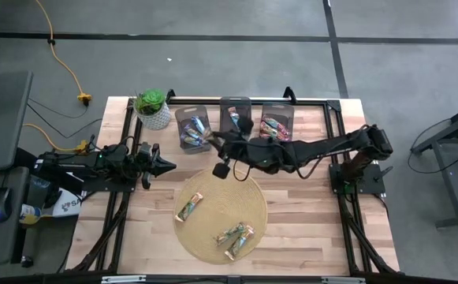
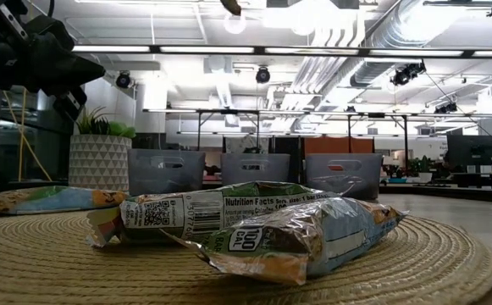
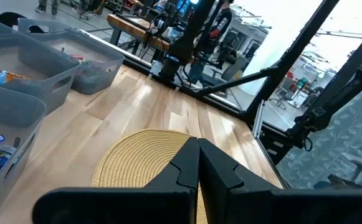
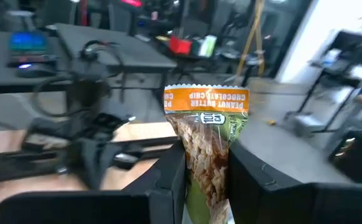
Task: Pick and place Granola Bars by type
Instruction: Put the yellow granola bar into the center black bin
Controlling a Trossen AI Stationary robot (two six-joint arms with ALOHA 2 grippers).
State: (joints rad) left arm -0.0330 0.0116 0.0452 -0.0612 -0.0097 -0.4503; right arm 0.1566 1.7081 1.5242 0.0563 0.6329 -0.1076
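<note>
My right gripper (image 1: 211, 143) reaches in from the table's right and hovers at the right edge of the leftmost grey bin (image 1: 193, 126). It is shut on a granola bar (image 4: 207, 118) with an orange end and a green-tan wrapper. Three more bars lie flat on the round straw mat (image 1: 219, 213): one (image 1: 189, 207) on its left part and two (image 1: 235, 237) near its near edge. Other bars sit in the three bins. My left gripper (image 1: 165, 166) waits shut, left of the mat, above the table. My right gripper pinches the bar between its two fingers (image 4: 168, 180) by its green lower part (image 4: 205, 165). The bar runs along the fingers. Its orange crimped end (image 4: 205, 99) sticks out past the fingertips. The bar is lifted clear of table and bins.
Three grey bins (image 1: 236, 118) stand in a row along the far edge, with a potted plant (image 1: 151, 109) to their left. In the low view the mat's bars (image 2: 229, 224) fill the foreground. Bare wood (image 1: 307, 213) lies to the right of the mat.
</note>
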